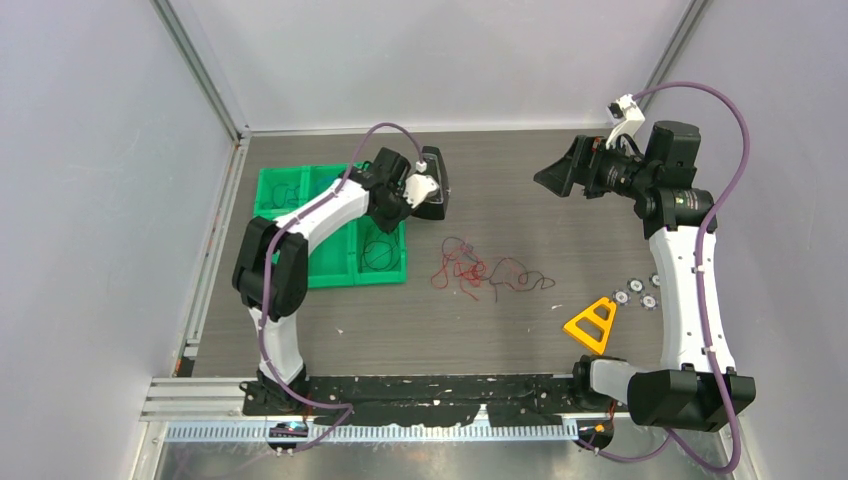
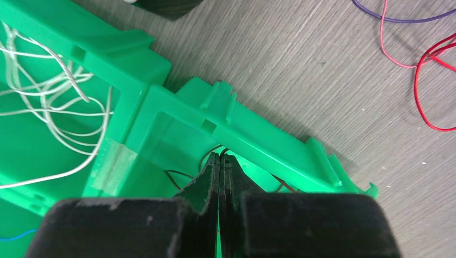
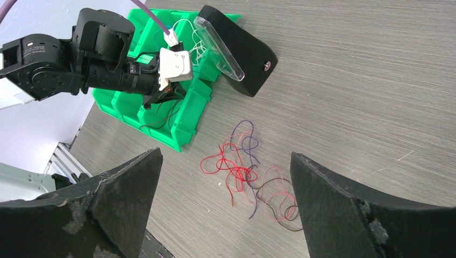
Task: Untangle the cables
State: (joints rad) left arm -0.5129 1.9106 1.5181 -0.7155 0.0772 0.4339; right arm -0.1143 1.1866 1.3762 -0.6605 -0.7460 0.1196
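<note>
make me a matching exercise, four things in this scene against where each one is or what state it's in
Things:
1. left pincer
2. right pincer
3. thin white wires
4. yellow plastic triangle frame

Place or state:
a. open wide
b. inside a green plastic bin
c. shut
d. lying on the grey wood-grain table

Pairs: 1-c, 2-a, 3-b, 4-d

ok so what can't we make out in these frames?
- Left wrist: whether the shut left end effector pinches the black cable; its own fingers cover it.
- Top: crossings in the tangle; too small.
- Top: green bin partly covered by left arm.
</note>
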